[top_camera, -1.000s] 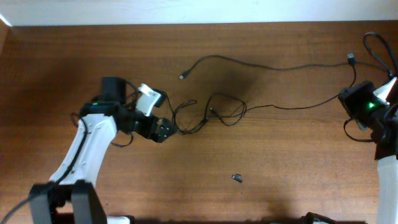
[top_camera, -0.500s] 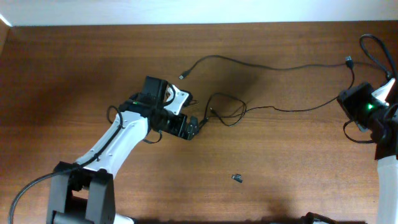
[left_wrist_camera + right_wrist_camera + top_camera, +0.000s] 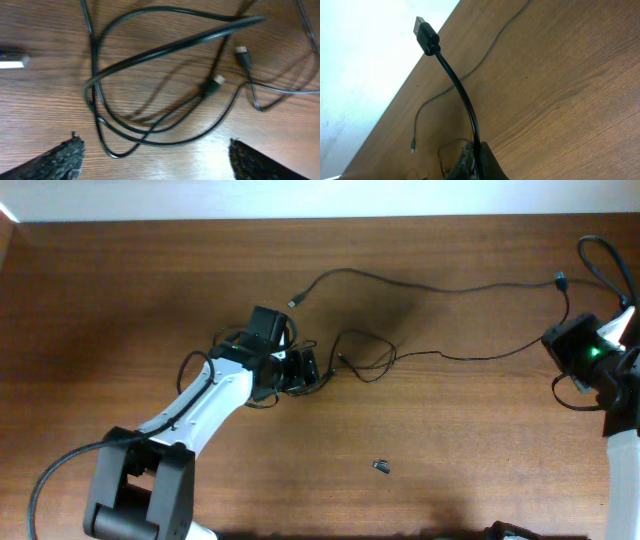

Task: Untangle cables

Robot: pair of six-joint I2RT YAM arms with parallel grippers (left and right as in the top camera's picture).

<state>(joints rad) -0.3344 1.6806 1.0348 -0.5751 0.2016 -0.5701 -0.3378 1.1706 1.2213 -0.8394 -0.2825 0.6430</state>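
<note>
Several thin black cables point(image 3: 362, 356) lie tangled in loops at the table's middle. One long cable point(image 3: 400, 282) arcs from a small plug point(image 3: 292, 303) toward the far right. My left gripper point(image 3: 307, 370) sits at the tangle's left edge. In the left wrist view it point(image 3: 157, 159) is open and low over the wood, with the loops point(image 3: 150, 107) just ahead of its fingertips point(image 3: 65, 156) and two small plugs point(image 3: 218, 81) beyond. My right gripper point(image 3: 553, 337) is shut on a cable point(image 3: 462, 95) just below its USB plug point(image 3: 425, 32), which sticks up free.
A small dark stubby piece point(image 3: 381, 467) lies alone toward the front of the table. Thick black arm cables point(image 3: 605, 255) loop at the far right edge. A pale wall point(image 3: 365, 55) borders the table's back edge. A silver plug tip point(image 3: 12, 60) shows at the left of the left wrist view.
My left arm has swung right and slightly back, bringing its gripper from left of the tangle up to its edge. The right arm and its held cable have not moved.
</note>
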